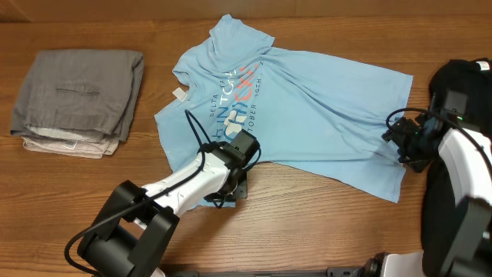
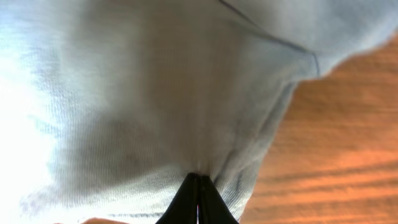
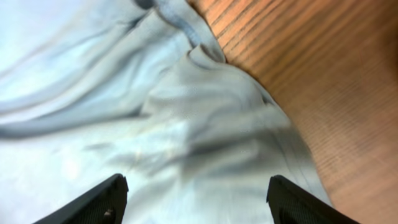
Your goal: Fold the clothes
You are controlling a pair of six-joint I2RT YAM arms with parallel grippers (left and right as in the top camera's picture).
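Shirt (image 1: 307,108) lies spread and rumpled mid-table. Left gripper (image 2: 199,190) is pinched tight on fabric at its near edge. Right gripper (image 3: 196,190) gapes wide over the right hem. Judged light, limp, not fragile; best taken at hems and corners.

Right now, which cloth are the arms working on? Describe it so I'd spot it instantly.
Start at the wooden table; spread across its middle lies the light blue T-shirt. Unlike the folded grey pile to its left, it is unfolded, with white and coral lettering.
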